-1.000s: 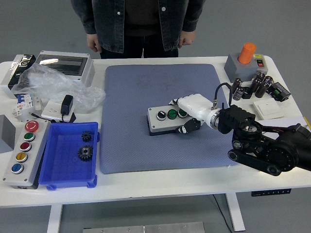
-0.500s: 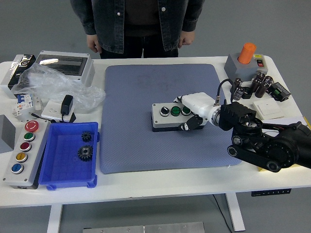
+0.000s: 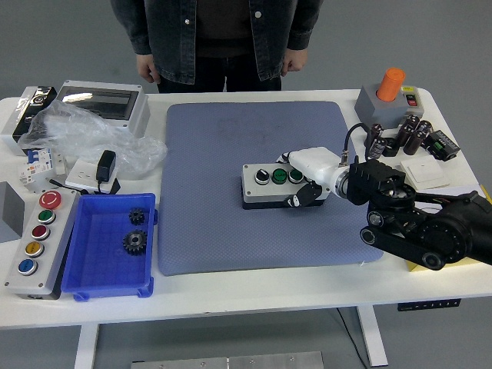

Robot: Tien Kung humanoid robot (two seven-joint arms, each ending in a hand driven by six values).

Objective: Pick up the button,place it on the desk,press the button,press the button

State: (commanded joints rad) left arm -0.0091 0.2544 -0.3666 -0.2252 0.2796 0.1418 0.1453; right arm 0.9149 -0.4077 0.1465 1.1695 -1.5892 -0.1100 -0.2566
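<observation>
A small grey rectangular button box (image 3: 275, 184) with a black base sits right of the frame's centre on the blue-grey textured mat (image 3: 231, 154), its long side running left to right. Its flat top carries one black-and-white knob and two round green buttons. The robot's right hand (image 3: 309, 178), white smooth plastic with black finger segments, wraps the box's right end: the white palm lies over the top edge and dark fingers (image 3: 297, 200) curl against the front face, closed on the box. The jointed black arm comes in from the lower right corner.

No writing can be read anywhere.

The mat's upper half and lower left stay bare. Left of it stands a blue plastic tray (image 3: 92, 261) holding two black toothed gears (image 3: 135, 241), beside a long grey control panel (image 3: 34, 242) with red, green, yellow and blue round buttons. At upper left lie crumpled clear plastic film (image 3: 77, 134) and a grey enclosure with a clear lid (image 3: 104, 104). At upper right an orange cylinder (image 3: 390, 83) tops a grey box, near black cylindrical capacitors (image 3: 400, 138). A person in a dark denim jacket (image 3: 219, 34) stands at the top edge, hands hanging.
</observation>
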